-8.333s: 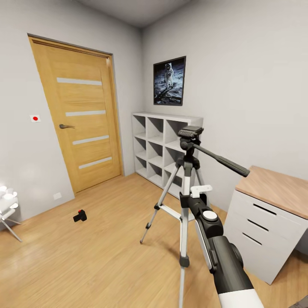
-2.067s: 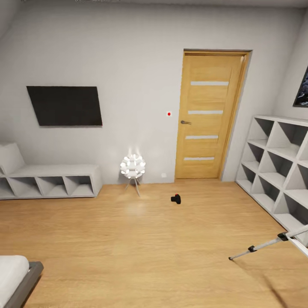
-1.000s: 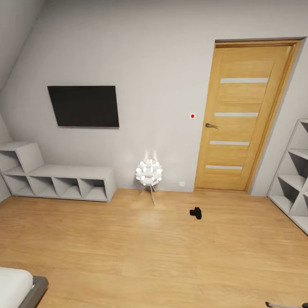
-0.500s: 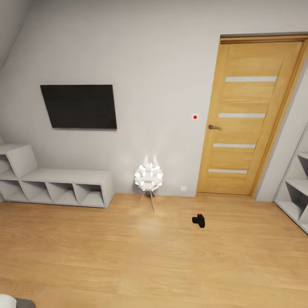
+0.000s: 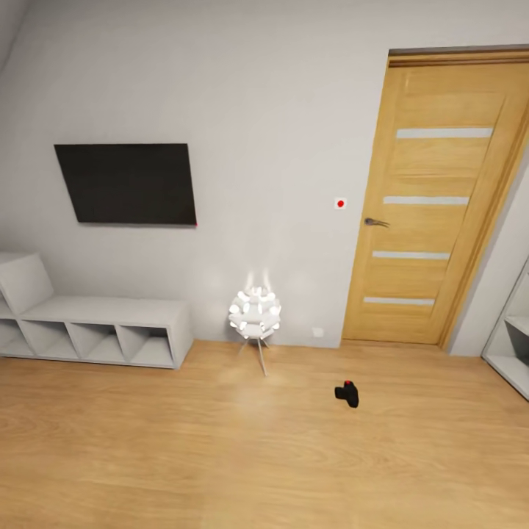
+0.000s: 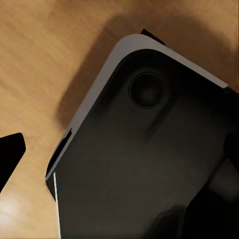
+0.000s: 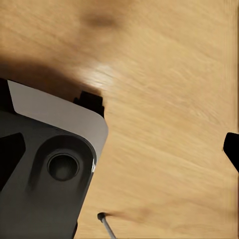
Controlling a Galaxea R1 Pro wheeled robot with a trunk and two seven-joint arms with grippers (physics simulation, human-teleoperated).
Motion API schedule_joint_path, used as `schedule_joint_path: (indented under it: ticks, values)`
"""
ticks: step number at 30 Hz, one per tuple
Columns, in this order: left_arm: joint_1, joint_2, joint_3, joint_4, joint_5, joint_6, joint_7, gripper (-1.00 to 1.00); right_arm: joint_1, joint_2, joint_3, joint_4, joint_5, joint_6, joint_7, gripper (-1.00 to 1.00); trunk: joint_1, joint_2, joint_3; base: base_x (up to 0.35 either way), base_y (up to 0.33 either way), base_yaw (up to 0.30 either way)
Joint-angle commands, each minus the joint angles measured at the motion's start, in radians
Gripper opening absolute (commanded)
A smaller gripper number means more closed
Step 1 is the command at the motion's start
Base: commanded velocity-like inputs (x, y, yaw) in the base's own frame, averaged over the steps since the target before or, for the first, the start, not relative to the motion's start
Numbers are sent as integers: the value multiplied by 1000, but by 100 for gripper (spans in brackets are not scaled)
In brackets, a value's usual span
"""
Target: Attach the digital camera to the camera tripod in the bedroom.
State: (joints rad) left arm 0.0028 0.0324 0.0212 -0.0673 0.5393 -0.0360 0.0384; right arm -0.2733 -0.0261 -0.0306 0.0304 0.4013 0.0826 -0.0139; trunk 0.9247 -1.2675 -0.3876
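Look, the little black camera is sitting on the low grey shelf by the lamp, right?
Not quite. The little black camera is sitting on the wooden floor, not on the low grey shelf. It is near the lamp, as the head view shows.

- The head view looks from standing height, forward and somewhat down, across the wood floor (image 5: 220,455) to a grey wall (image 5: 257,110). A wall screen (image 5: 128,184) sits on its left side, an oak door (image 5: 441,206) on its right.
- The left wrist view points steeply down, very close to the robot's dark base (image 6: 149,164), with floor planks (image 6: 40,59) beside it.
- The right wrist view also points steeply down, close over floor planks (image 7: 169,99), with a corner of the dark base (image 7: 50,169) at one side.
- All three views share the wood floor; both wrist views share the base.
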Motion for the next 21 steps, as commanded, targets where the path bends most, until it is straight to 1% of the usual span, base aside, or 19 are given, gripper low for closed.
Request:
schedule_joint_path:
  ticks: [1, 6, 9, 10, 13, 15, 16, 21]
  values:
    - [0, 0, 2, -2, -1, -1, 3, 100, -1, 0, -3, 2, 8, 1, -1, 100, 1, 0, -1, 330, 0, 0]
    - [0, 0, 1, -2, -3, 0, 2, 100, -1, 0, -4, 2, 8, 1, -1, 100, 1, 0, -1, 330, 0, 0]
    - [0, 0, 0, -2, -12, 0, 0, 100, -1, 0, -4, 2, 8, 0, -1, 100, 1, 0, -1, 330, 0, 0]
    - [0, -1, 0, -2, -16, 1, -1, 100, -1, 0, -4, 2, 8, 0, -1, 100, 1, 0, -1, 331, 0, 0]
    - [0, 0, 1, -2, -43, 16, -5, 100, -1, 0, -5, 2, 7, 0, -1, 100, 1, 0, -1, 331, 0, 0]
    - [0, 0, 2, -2, -59, 37, -6, 100, -1, 0, -5, 2, 7, 0, -1, 100, 1, 0, -1, 331, 0, 0]
    - [0, 0, 3, -3, -74, 65, -7, 100, -1, 0, -6, 2, 7, 0, -1, 100, 1, 0, -1, 331, 0, 0]
    - [0, 0, 4, -12, -99, 134, -10, 100, -1, 0, -7, 2, 1, -1, -2, 100, 1, 0, -1, 332, 0, 0]
